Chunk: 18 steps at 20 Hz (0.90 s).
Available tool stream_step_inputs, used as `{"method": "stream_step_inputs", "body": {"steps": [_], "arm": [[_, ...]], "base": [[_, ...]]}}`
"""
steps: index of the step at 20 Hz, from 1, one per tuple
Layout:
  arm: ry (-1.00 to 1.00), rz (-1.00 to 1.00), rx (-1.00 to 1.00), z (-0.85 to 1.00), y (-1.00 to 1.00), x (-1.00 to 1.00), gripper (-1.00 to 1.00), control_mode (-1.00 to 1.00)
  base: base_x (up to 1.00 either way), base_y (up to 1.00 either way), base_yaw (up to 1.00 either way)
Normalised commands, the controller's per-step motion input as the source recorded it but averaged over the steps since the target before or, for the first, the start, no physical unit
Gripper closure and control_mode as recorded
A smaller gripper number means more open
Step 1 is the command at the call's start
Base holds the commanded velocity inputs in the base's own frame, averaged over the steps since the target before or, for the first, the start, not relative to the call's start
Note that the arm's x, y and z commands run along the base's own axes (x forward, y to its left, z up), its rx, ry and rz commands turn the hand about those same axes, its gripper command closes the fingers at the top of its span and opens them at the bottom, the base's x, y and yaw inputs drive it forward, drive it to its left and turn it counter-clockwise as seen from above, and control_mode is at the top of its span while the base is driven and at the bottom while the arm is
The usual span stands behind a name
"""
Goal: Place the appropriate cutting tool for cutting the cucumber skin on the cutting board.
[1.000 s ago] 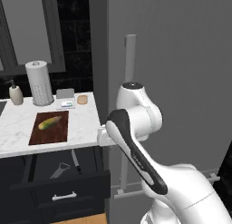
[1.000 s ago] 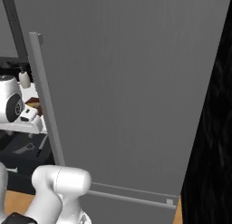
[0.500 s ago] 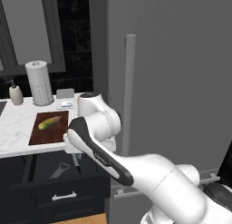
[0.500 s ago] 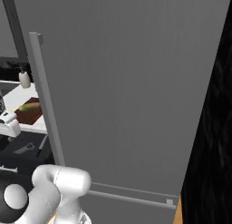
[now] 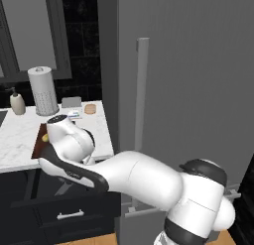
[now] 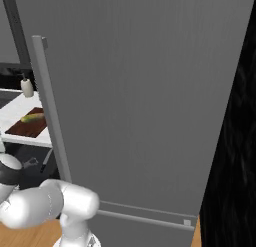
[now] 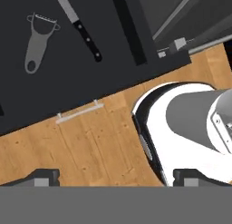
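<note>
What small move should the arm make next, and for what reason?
Probably it should bring the open tool down toward the peeler, not the knife. In the hand view both lie side by side in the open drawer, far from the fingertips, and the cucumber waits on the cutting board.

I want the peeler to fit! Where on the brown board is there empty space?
The cutting board is bare in front of and right of the cucumber, toward the fridge side. Its far edge, by the soap bottle, is busier.
</note>
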Motion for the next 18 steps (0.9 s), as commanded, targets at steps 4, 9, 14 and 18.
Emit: {"method": "stream_step_inputs", "body": {"steps": [4, 9, 14, 18], "arm": [[0.0, -0.06, 0.0, -0.53, 0.0, 0.51, -1.0, -1.0], [0.0, 0.03, 0.0, -0.67, 0.0, 0.52, -1.0, -1.0], [0.0, 0.2, 0.03, -0.6, 0.0, 0.56, -1.0, -1.0], [0.0, 0.25, 0.02, -0.68, 0.01, 0.53, -1.0, -1.0]], "base": [[0.0, 0.0, 0.0], [0.0, 0.0, 0.0], [0.0, 0.0, 0.0], [0.0, 0.0, 0.0]]}}
